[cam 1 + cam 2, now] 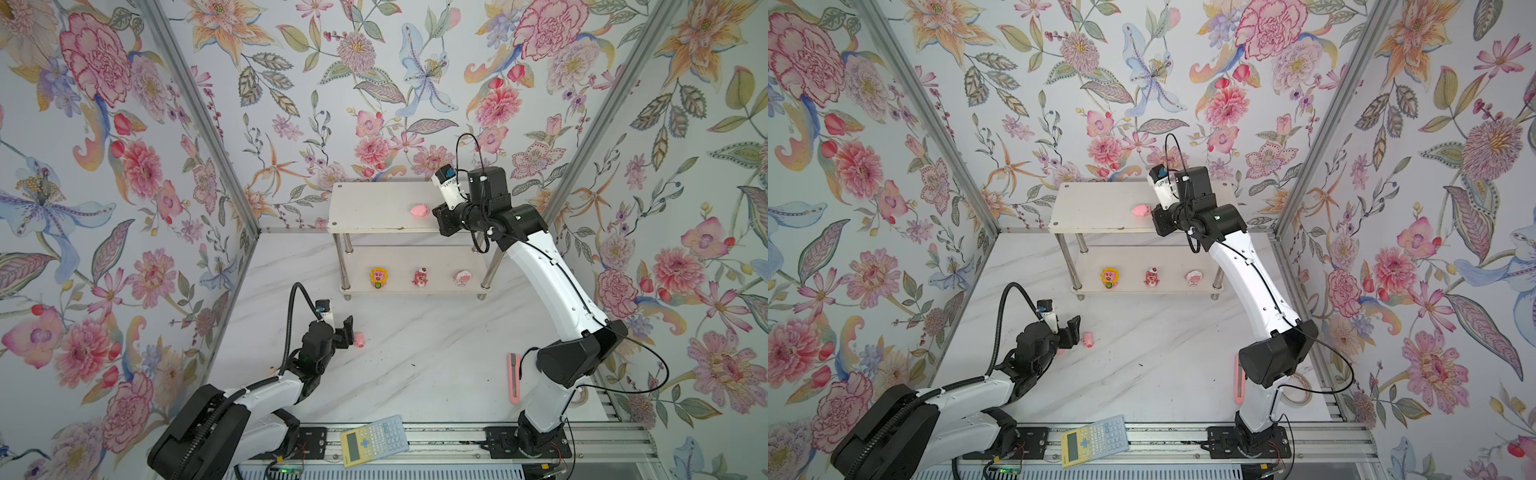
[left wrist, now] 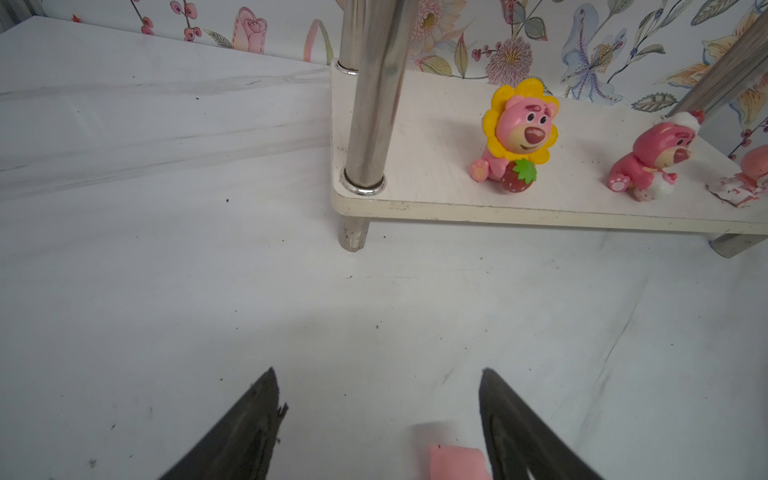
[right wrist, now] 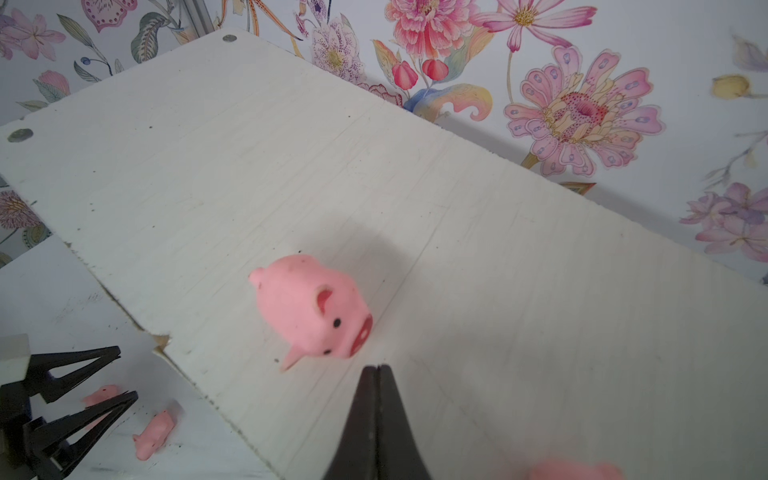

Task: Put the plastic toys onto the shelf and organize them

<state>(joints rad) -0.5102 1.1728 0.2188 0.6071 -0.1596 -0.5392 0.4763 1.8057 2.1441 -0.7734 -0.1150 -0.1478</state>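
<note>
Pickup step: my left claw [image 2: 378,370], lower left in both top views, stands spread with a pink plastic pig [image 2: 455,461] on the table below its fingers [image 2: 519,428]; next, I judge, it stays still and open while my right claw goes for the pig on the top shelf. My right claw [image 3: 377,368], clenched empty, sits beside another pink pig [image 1: 419,210] atop the white two-tier shelf [image 1: 365,195]; three pink figures [image 1: 420,277] line its lower board.

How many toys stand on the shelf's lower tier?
3, in a row: yellow-maned one left, dark pink bear middle, round pink-and-white one right; the top tier may hide others.
</note>
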